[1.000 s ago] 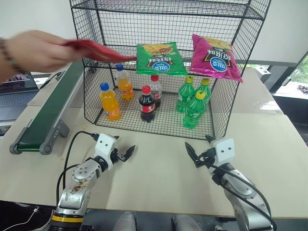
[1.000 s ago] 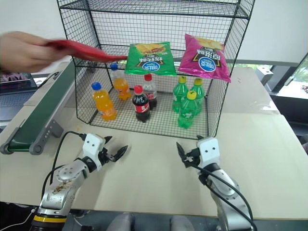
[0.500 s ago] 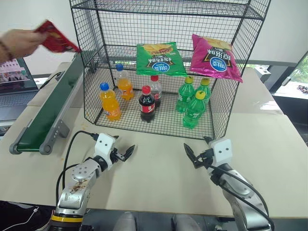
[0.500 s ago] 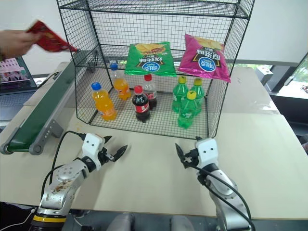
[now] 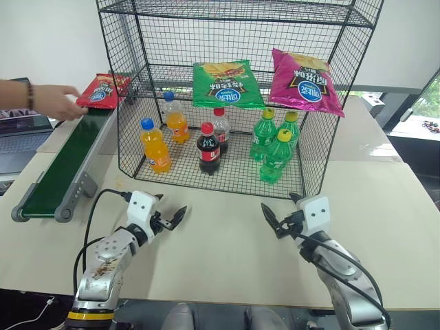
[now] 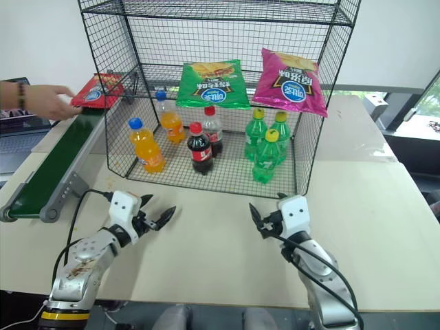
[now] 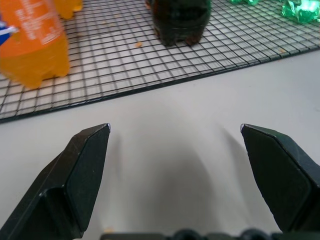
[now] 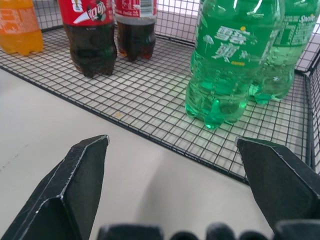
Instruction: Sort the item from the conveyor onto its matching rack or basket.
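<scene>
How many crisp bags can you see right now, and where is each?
3. The red bag lies at the conveyor's far end by a person's hand; the green bag and magenta bag lie on the rack's middle shelf.

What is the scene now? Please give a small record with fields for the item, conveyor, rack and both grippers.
item: red crisp bag, lying at the far end of the conveyor, a person's hand on it
conveyor: dark green belt, left of the rack
rack: black wire shelving; green bag and magenta bag on the shelf
left gripper: open, holds nothing
right gripper: open, holds nothing
</scene>
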{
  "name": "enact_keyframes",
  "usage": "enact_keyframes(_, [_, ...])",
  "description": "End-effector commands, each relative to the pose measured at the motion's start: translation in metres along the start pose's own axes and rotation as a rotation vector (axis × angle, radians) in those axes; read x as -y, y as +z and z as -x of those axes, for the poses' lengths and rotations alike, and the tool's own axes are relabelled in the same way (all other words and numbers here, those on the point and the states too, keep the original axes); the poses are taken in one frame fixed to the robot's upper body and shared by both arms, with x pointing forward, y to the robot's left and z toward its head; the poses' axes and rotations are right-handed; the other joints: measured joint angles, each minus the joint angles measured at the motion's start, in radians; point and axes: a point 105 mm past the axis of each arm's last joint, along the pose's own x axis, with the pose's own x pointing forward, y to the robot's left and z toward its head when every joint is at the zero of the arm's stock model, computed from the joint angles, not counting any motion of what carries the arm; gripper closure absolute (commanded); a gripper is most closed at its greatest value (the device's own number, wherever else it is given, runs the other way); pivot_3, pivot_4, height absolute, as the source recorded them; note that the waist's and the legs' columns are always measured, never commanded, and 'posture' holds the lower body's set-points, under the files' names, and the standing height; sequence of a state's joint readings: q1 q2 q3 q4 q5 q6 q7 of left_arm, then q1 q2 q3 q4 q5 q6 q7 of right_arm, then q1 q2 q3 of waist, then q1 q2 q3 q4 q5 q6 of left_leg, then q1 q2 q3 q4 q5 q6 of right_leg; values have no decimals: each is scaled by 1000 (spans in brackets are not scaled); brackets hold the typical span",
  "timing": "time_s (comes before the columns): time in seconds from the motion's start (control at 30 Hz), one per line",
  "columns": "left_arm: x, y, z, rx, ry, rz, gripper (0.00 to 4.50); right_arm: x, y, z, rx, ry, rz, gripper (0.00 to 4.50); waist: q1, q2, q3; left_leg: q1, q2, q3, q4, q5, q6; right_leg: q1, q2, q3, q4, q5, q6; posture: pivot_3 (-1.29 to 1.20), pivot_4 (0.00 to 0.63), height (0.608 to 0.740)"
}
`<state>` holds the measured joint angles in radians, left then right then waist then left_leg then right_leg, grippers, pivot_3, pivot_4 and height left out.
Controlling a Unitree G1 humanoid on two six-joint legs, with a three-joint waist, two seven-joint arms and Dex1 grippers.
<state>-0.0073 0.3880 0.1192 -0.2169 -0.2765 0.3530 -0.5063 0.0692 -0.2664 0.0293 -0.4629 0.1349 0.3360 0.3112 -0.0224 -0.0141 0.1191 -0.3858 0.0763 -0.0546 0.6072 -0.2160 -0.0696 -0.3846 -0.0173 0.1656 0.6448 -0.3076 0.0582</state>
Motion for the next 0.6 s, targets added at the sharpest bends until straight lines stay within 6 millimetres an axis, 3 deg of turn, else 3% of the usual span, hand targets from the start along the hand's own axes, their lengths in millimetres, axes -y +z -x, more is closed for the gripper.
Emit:
enact_keyframes(0.03, [-2,41,26,113,-40,66,49,-20,46,-9,141,200,11,0,-8,0,0,0,0,0,0,0,0,0,0,0,0,0,0,0,150,740])
enact_keyframes(0.17, [-14,68,62,206,37,240,49,-47,81,-17,229,484,-11,0,-22,-1,1,0,1,0,0,0,0,0,0,0,1,0,0,0,150,740])
enact_keyframes(0.23, [-20,74,74,230,67,319,49,-56,89,-20,244,574,-24,0,-24,-1,1,0,1,0,0,-1,2,1,0,0,1,0,0,0,150,740])
enact_keyframes(0.4, [-35,77,115,301,144,602,49,-77,105,-22,304,814,-77,0,-25,-3,1,1,1,-1,1,-2,3,2,0,-1,-1,0,0,0,150,740])
enact_keyframes(0.6, [-85,63,173,457,456,918,49,-99,120,-21,374,1051,-74,0,-23,-4,2,2,1,-1,1,-2,3,2,0,-1,1,0,0,0,150,740])
